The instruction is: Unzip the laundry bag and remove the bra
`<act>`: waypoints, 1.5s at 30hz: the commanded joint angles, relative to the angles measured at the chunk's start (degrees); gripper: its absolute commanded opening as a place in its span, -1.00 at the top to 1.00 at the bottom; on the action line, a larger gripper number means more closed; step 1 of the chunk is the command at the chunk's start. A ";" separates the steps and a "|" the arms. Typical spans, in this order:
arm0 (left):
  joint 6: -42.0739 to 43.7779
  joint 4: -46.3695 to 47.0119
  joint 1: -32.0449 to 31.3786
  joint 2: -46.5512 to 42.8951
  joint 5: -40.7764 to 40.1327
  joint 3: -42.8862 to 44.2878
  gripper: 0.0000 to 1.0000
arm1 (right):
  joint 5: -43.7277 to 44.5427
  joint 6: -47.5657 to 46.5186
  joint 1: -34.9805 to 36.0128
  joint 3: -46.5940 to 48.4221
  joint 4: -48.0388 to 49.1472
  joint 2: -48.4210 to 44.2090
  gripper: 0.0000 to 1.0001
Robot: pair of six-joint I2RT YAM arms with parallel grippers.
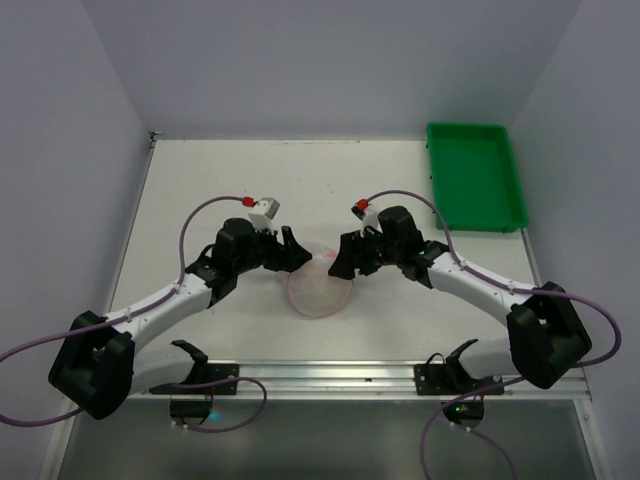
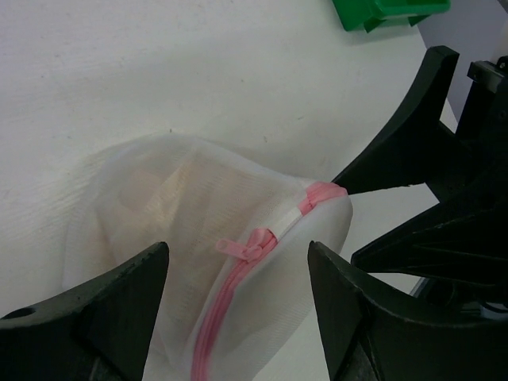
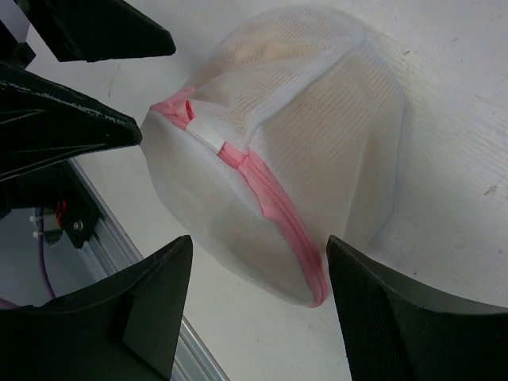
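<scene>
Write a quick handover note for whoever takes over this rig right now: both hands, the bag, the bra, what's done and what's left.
Left hand: open, straddling the bag at its zip, gripping nothing.
Right hand: open, straddling the same zip edge from the opposite side, also empty.
Bag: lies between the two hands. The zip looks shut along the part in view, and its pull sits between the left hand's jaws.
Bra: inside the bag, just a tan shape through the mesh.
Done: nothing yet.
Left: hold the bag, run the zip open, take the bra out.
</scene>
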 commanded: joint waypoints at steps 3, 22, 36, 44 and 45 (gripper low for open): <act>-2.83 5.02 0.64 3.06 8.48 2.76 -0.47 | -3.96 -1.89 -0.07 3.14 3.28 2.52 -0.37; -7.83 2.82 0.64 -1.41 2.24 -1.54 1.00 | 0.69 -5.14 -0.16 14.21 -2.25 9.45 0.92; -27.90 16.19 -7.09 -10.12 -1.72 -19.75 0.40 | -1.67 -9.53 0.02 41.97 -11.47 26.78 0.72; -15.43 -8.02 -6.66 -15.39 -10.75 -6.34 -0.99 | 6.91 -8.67 -0.16 39.38 -15.61 17.40 -0.49; -14.10 -12.17 -6.48 -15.48 -12.07 -4.12 -1.00 | 8.50 -7.96 -0.07 38.14 -15.61 15.73 -0.57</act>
